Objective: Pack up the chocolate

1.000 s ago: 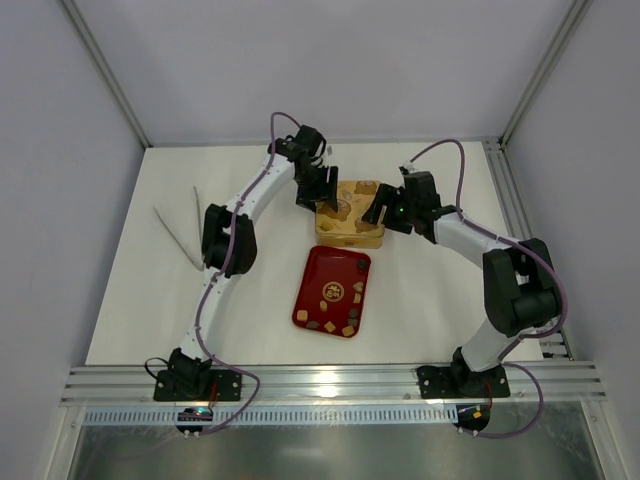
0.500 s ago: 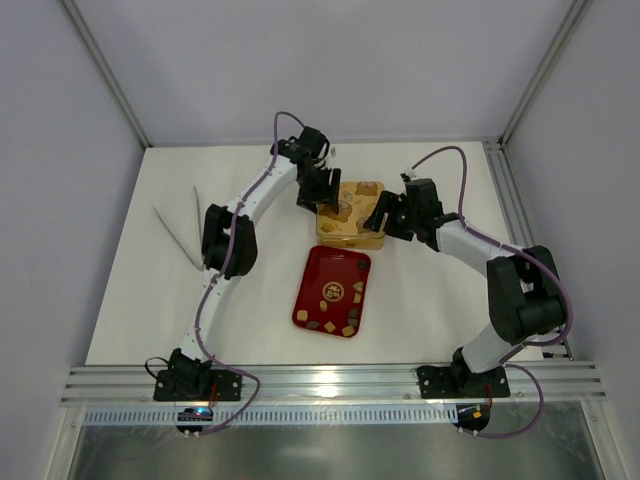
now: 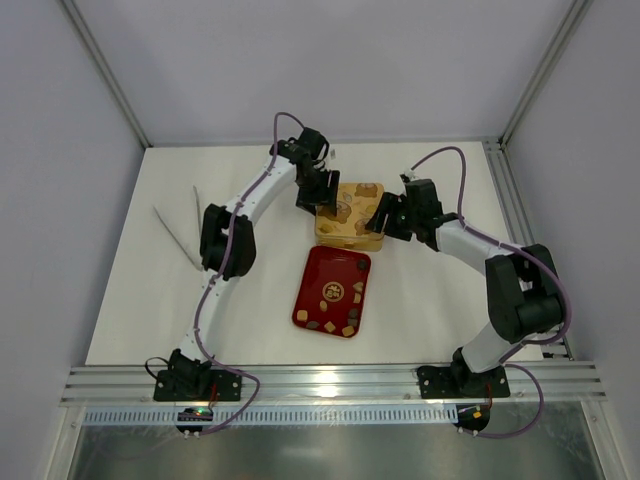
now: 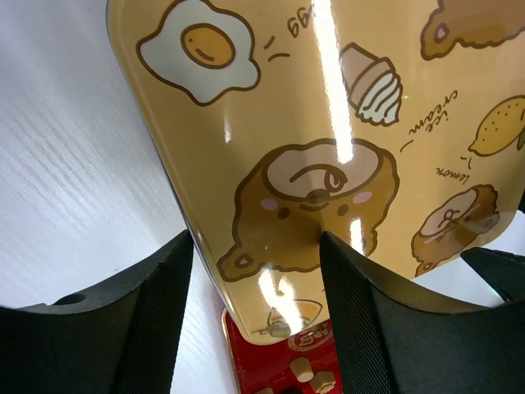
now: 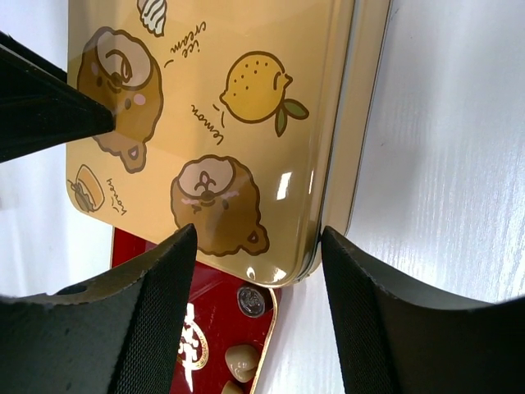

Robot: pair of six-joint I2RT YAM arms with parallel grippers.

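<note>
Chocolate [image 3: 357, 288] loose in red tray [image 3: 318, 270], just base-side of gold tin [image 3: 350, 215] | left fingers [image 4: 156, 328], right fingers [image 5: 156, 328] spread, empty, flanking tin | you'd reach back toward bases; right arm slightly nearer

Top looks down; wrists closely share tin [image 4: 271, 107].

table [image 3: 430, 300]: white, flat
tin [image 3: 352, 210]: centre, toward 12 o'clock
tray [image 3: 322, 268]: just 6 o'clock of tin
tongs [image 3: 175, 236]: 9 o'clock, well apart
</note>
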